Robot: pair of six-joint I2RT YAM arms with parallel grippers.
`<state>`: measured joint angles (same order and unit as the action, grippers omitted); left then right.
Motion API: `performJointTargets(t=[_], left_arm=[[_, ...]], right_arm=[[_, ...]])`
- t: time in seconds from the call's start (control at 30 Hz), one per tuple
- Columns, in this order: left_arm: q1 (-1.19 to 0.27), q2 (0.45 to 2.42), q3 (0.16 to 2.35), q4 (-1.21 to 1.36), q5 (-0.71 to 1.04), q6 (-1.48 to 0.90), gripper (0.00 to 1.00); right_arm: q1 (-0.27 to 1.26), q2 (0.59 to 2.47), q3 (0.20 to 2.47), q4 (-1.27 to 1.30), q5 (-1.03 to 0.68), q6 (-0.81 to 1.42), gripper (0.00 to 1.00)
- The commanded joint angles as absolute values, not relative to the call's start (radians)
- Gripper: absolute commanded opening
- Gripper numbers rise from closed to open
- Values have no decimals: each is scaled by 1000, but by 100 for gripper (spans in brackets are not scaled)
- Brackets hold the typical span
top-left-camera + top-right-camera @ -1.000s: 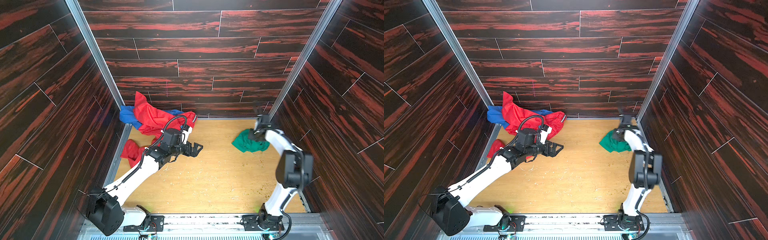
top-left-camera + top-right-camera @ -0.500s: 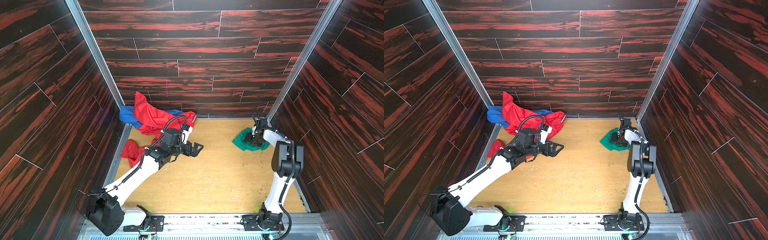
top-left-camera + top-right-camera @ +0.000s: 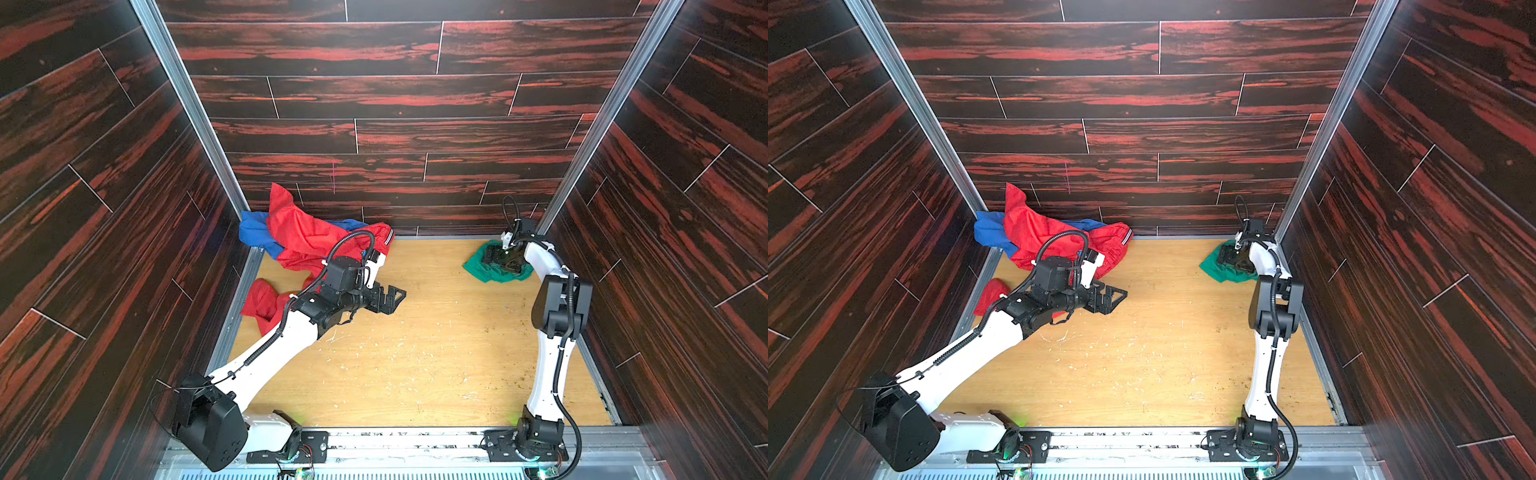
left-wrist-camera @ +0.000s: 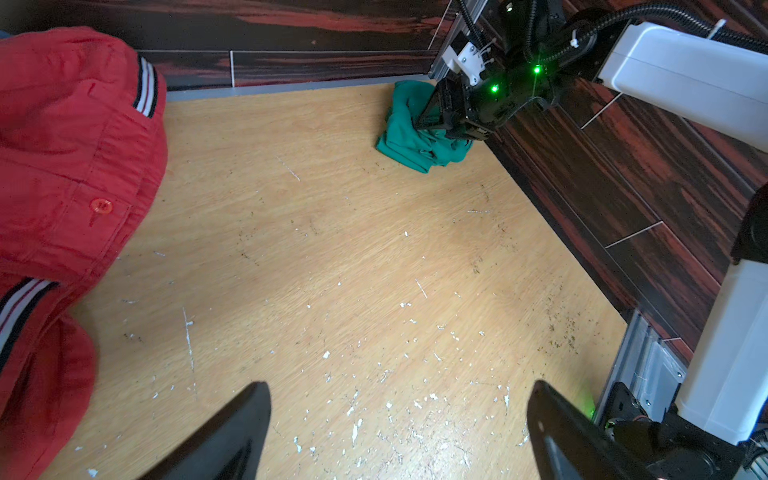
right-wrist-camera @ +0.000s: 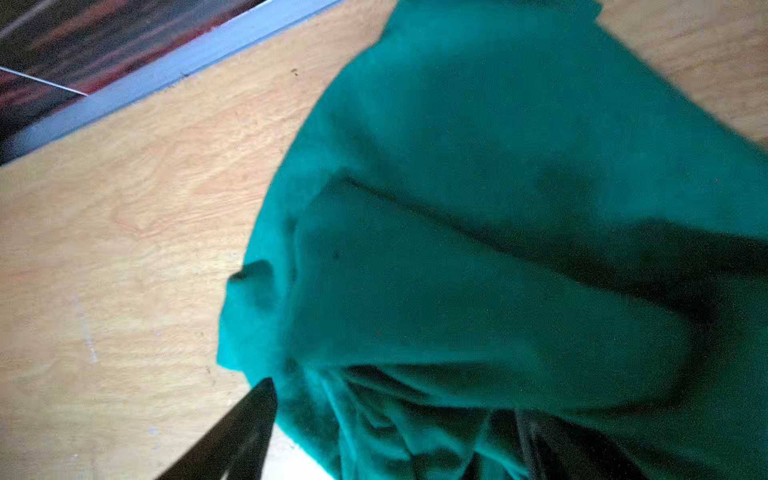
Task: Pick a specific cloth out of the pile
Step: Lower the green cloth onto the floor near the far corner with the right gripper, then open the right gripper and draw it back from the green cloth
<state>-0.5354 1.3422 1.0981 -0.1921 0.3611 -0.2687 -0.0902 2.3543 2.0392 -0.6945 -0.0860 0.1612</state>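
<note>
Right end effector (image 3: 492, 258), jaws spread wide, sits on the green cloth (image 3: 476, 270), folds bunched between its fingers (image 5: 243, 436). The green cloth lies on the worktop (image 3: 415, 365) in the 1 o'clock corner, well apart from the pile (image 3: 316, 253) of red striped-trim garments (image 3: 299, 230) and blue cloth (image 3: 253, 232) at 11 o'clock. Left end effector (image 3: 390, 297), open and empty, hovers at the pile's 4 o'clock edge.

Pale wood surface (image 3: 415, 365), boxed in by dark panelled walls (image 3: 395, 95)
The surface is enclosed on 3 sides by walls clad in black-and-red wood-grain planks; 2 aluminium posts (image 3: 201, 124) are set in the back corners and a metal rail (image 3: 415, 442) is run along the front. White flecks (image 4: 353, 415) are scattered over the wood, and a thin pink mark (image 3: 333, 176) is seen on the back wall.
</note>
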Motion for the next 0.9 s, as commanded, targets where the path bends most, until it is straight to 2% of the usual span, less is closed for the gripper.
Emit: performJointTargets(t=[0.0, 0.23, 0.4, 0.47, 0.57, 0.67, 0.73, 0.87], left_arm=[[-540, 1311, 1126, -175, 395, -216, 99], [-537, 1232, 1150, -202, 330, -108, 99], [-535, 1128, 1079, -143, 79, -58, 99], [-529, 1093, 1034, -126, -129, -51, 99], [-480, 1060, 936, -125, -449, -60, 99], [-367, 1008, 778, -63, -510, -89, 99], [-328, 964, 634, 63, -597, -68, 99], [-278, 943, 349, 386, -709, 36, 99]], right_arm=[[-92, 2251, 1999, -752, -96, 175, 92], [-93, 2076, 1934, -746, -75, 176, 93], [-92, 1900, 1803, -653, -53, 167, 93], [-93, 1773, 1635, -532, -45, 168, 93], [-93, 1506, 1234, -213, -76, 196, 93], [-93, 1260, 797, 183, -156, 197, 93], [-92, 1146, 589, 359, -168, 197, 93], [-89, 1034, 352, 443, 13, 167, 94]])
